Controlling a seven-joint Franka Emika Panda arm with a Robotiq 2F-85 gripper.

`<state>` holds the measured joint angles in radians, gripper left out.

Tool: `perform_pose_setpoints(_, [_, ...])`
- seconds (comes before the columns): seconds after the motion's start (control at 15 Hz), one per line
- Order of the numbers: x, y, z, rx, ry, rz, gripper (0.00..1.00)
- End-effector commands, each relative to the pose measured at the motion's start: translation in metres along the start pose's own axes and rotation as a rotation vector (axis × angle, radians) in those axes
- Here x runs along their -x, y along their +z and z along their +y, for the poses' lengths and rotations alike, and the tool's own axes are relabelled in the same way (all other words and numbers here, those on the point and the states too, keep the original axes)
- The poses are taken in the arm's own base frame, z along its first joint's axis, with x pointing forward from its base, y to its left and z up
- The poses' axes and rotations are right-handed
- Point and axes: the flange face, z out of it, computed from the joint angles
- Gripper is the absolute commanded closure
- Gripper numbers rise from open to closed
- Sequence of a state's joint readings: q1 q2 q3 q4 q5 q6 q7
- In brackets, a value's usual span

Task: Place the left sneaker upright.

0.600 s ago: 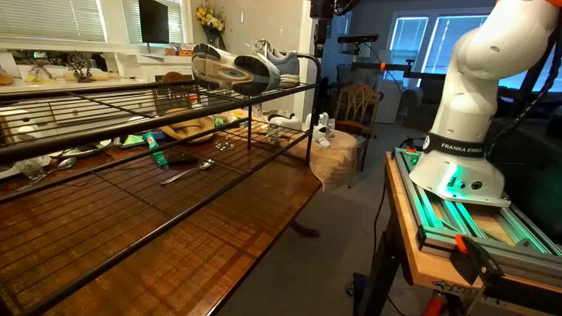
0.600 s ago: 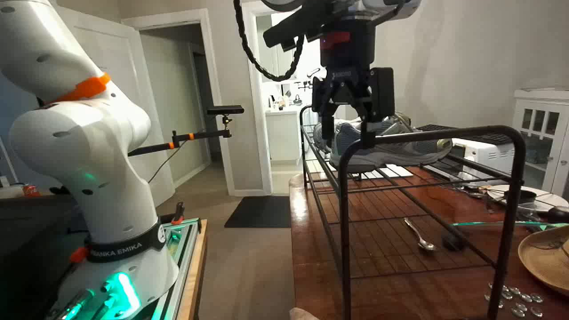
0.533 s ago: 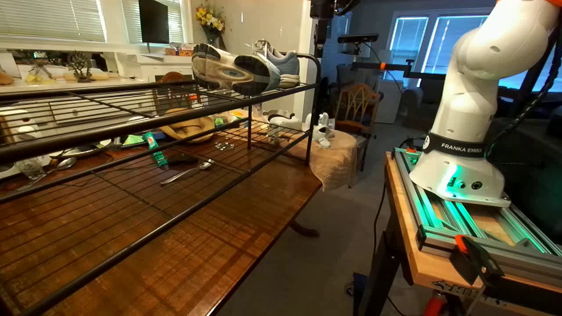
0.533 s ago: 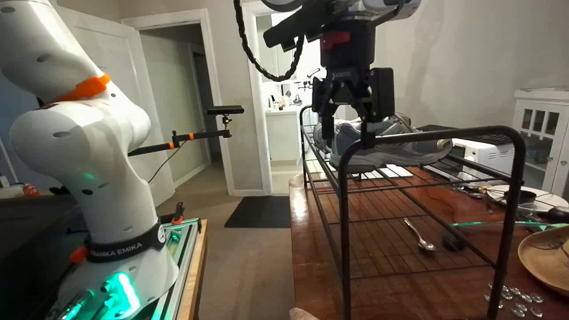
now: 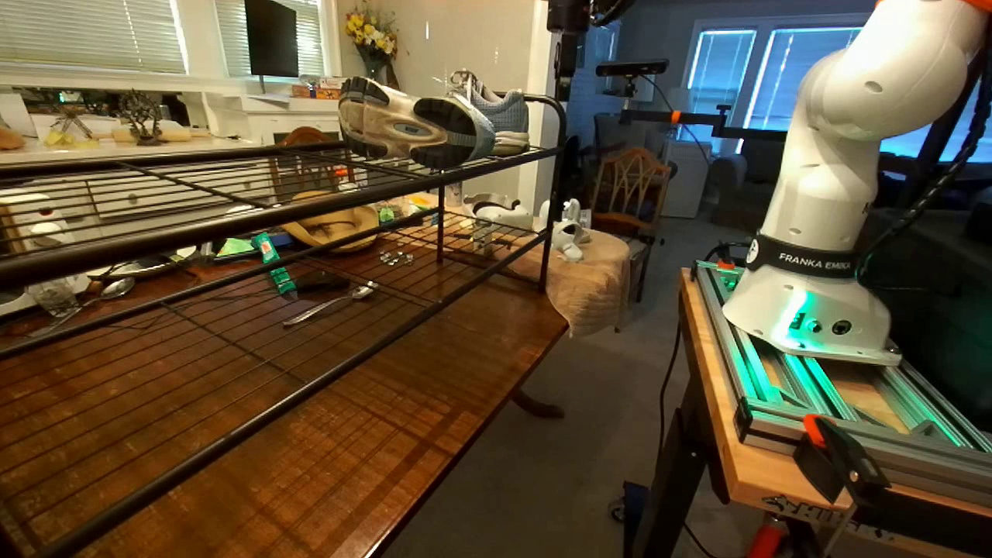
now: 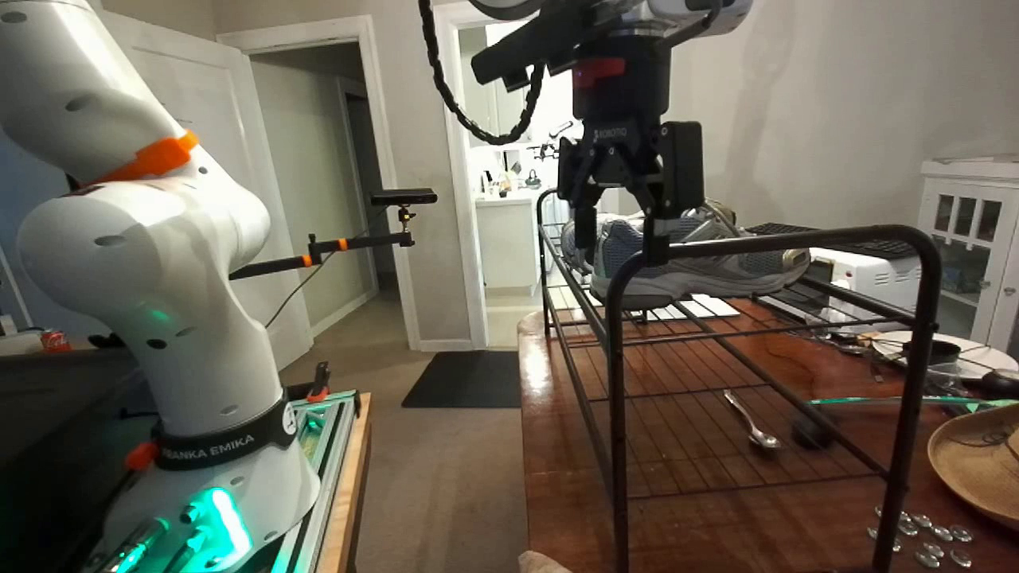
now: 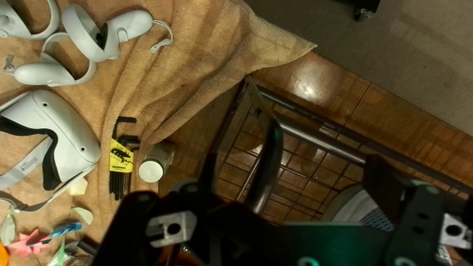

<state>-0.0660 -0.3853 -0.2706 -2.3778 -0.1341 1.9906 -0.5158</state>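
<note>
While one gripper (image 6: 621, 239) hangs, jaws apart, near one table edge (image 5: 457, 434), I see one rack (image 6: 836, 236) bearing one left sneaker (image 5: 407, 125), tipped sideways, and one other sneaker (image 6: 700, 274), upright.

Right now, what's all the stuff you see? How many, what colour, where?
Rack: 1, dark, on the table
Table: 1, brown, under the rack
Tipped sneaker: 1, grey, on the rack's top shelf
Upright sneaker: 1, grey, beside the tipped one
Hat: 1, tan, on the table
Glassy bits: several, clear, near the hat
Spoons: at least 2, silver, seen through the rack
Cloth: 1, tan, past the rack's end
Headset: 1, white, on the cloth
Controllers: 3, white, on the cloth
Hex keys: 1 set, black, on the cloth
Flowers: 1 bunch, mostly yellow, at the back
Small clutter: too jumbled to count, mixed colours, tabletop
Robot arm: 1, white, on a bench
Gripper: 1, black, at the rack's end
</note>
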Motion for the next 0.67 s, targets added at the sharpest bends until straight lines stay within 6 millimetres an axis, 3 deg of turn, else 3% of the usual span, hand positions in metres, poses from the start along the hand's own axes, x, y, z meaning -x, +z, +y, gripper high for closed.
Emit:
perform_pose_setpoints(0.0, [-0.004,-0.017,-0.011,-0.048,0.014,-0.032,0.00])
perform_pose_setpoints(0.33, [-0.016,-0.043,-0.039,-0.051,0.003,0.010,0.00])
perform_pose_setpoints(0.6, [-0.029,-0.048,-0.078,-0.058,0.011,0.055,0.00])
